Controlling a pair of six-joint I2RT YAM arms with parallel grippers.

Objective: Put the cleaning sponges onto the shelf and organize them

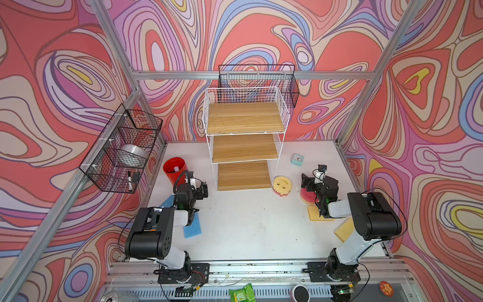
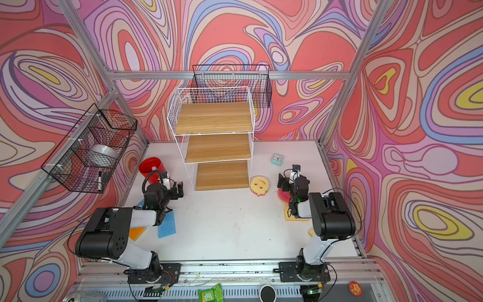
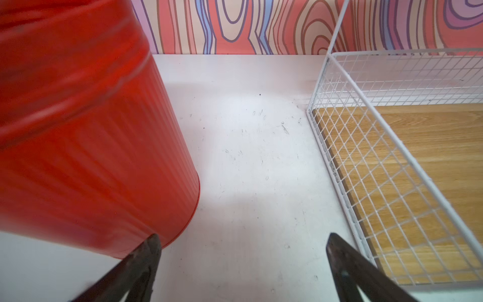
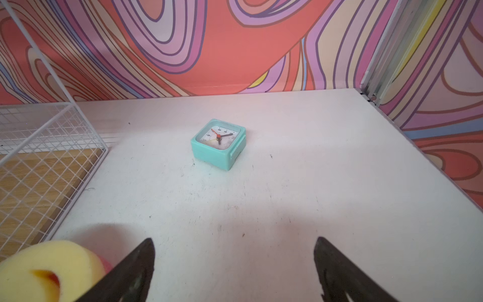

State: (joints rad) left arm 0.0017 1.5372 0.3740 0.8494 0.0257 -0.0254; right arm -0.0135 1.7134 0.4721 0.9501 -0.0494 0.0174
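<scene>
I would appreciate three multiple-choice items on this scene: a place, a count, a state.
1. Relative to the white wire shelf, the mint-green square clock sits: A on top; B beside it, on the white table; C beneath.
2. The shelf's wooden boards number: A two; B four; C three.
3. The left gripper and right gripper are: A both open, empty; B both shut; C one shut, one open.
B: clock on bare table. C: three stepped boards. A: jaws spread, nothing between.
</scene>
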